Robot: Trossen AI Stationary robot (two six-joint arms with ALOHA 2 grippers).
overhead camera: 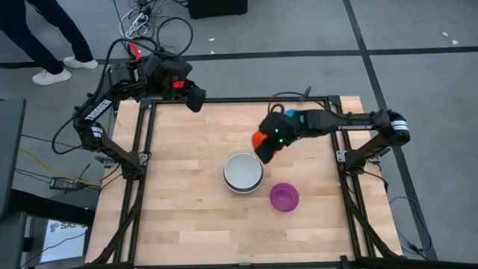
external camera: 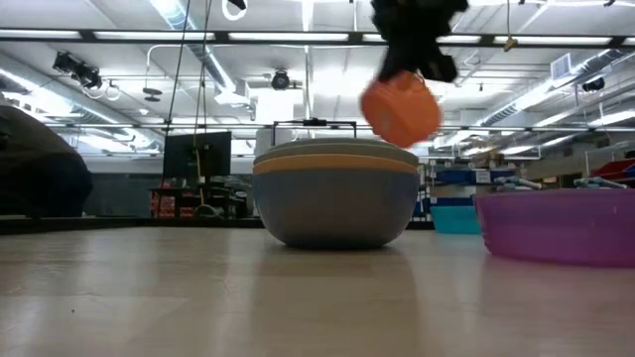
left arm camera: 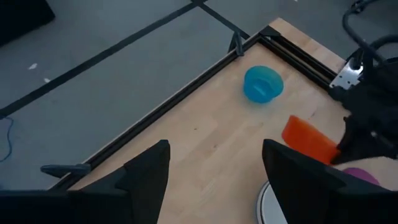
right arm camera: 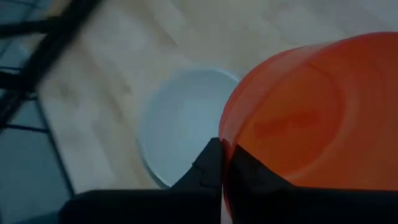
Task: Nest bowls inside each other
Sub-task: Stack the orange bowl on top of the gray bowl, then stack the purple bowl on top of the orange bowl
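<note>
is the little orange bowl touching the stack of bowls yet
Apart. The low view shows the small orange bowl in the right gripper, hanging tilted above the stacked bowls.

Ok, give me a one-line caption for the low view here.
Right gripper holds the small red-orange bowl tilted in the air above the nested bowl stack, purple bowl beside.

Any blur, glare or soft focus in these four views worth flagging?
Right wrist view: soft all over, table streaked, red-orange bowl fills the right of the frame at close range. Low view: the right gripper is a dark silhouette against bright ceiling lights; the stack of bowls is sharp. Left wrist view: own fingers dark and soft. High view: evenly lit, no glare.
</note>
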